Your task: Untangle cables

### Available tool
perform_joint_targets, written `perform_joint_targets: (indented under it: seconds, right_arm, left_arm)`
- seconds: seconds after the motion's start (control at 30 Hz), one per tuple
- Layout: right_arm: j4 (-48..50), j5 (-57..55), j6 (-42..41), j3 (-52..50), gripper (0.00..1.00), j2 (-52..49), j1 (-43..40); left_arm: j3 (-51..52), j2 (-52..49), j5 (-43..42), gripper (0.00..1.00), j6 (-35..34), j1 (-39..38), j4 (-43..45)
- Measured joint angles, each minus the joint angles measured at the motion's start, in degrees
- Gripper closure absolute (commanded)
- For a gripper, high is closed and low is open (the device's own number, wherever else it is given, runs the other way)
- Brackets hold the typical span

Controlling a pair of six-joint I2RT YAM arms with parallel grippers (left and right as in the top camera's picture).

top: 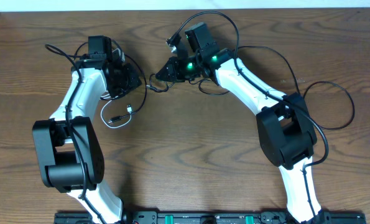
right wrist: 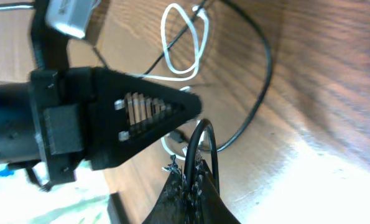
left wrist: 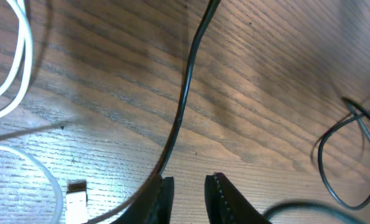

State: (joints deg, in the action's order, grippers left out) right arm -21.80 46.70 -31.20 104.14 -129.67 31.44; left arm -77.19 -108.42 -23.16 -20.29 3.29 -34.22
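It looked like a robotics lab bench rather than a home or office. Two white-and-black robot arms, the left arm (top: 79, 106) and the right arm (top: 247, 84), rose from a black mounting rail (top: 203, 218) at the near edge of a dark wood-grain table (top: 191, 155). Green indicator lights (top: 189, 65) glowed on the right arm, thick black wires (top: 346, 106) trailed from it, and thin cables (left wrist: 185, 93) lay loose on the table.

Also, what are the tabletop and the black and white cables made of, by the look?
Looks like: table wood or wood-look laminate, matte brown, clear grain; black cable thin smooth jacket, faint sheen, likely rubber or PVC; white cable similar smooth plastic-looking jacket.
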Motion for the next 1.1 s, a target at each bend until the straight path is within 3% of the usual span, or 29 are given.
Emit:
perform_joint_targets:
  seconds: [0.03,0.2,0.5,1.1]
  right_arm:
    - [0.0,1.1,0.0,0.0,0.99,0.0,0.0]
    - [-0.2,4.2,0.2,0.0,0.99,0.0,0.0]
    - [-1.6,7.8,1.3,0.0,0.99,0.0,-0.9]
    - [-1.8,11.2,1.7,0.0,0.99,0.0,-4.0]
  left_arm:
    - [0.0,0.0,0.0,0.67,-0.4,0.0,0.0]
    - [0.0,0.0,-4.3,0.66,0.2,0.0,0.3]
    - [0.0,0.0,-16.0,0.66,10.1,1.4,0.6]
    - [0.0,0.0,-22.5,0.58,19.3,1.5,-2.1]
